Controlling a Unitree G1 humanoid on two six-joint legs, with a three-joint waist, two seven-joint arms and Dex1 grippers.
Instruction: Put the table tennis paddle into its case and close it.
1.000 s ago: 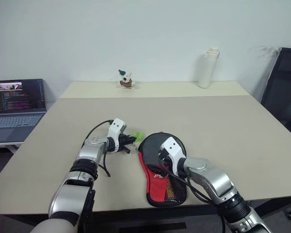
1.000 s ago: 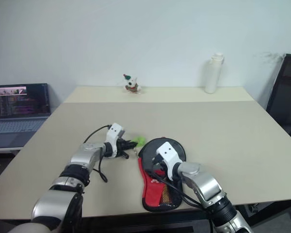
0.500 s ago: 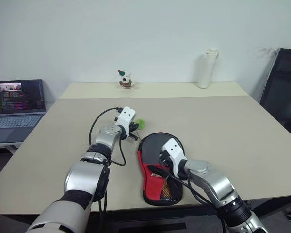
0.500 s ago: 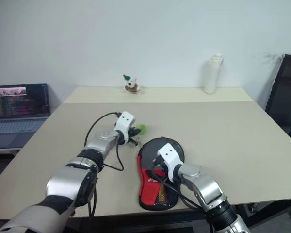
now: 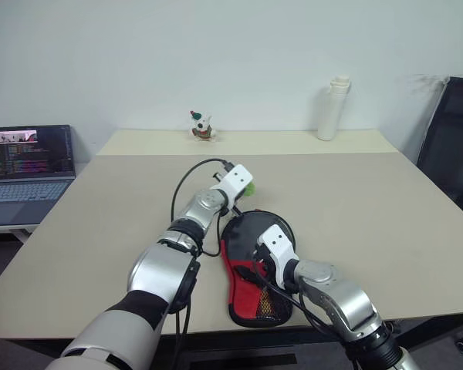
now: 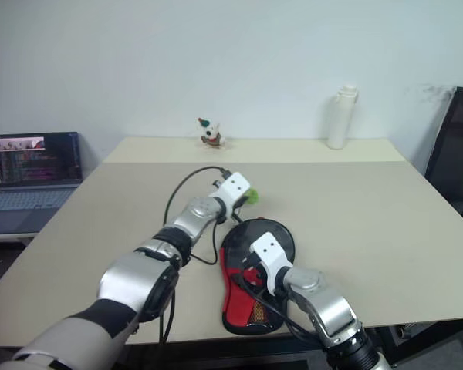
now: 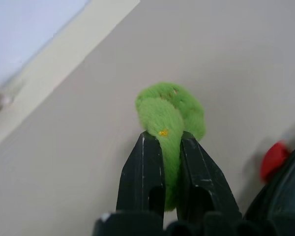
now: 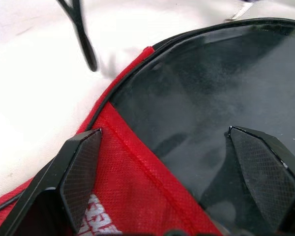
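One beige table carries nearly everything here, with one open laptop on a lower surface off its left side and one dark chair at the right edge. Two robot arms reach over the tabletop. One case, black with a red panel and a mesh pocket, lies flat near the front edge, its round end pointing away from the robot; a smooth black round surface fills that end, and it may be the face of the table tennis paddle lying in the case, though the head views are too coarse to be sure and no handle can be made out. The right gripper hovers low over the case with its two fingers spread wide, one above the red panel and one above the black face, holding nothing. The left gripper sits just beyond the round end of the case, its two fingers pinched on one fuzzy green tuft. At the far edge stand one white bottle and one small figurine, well apart.
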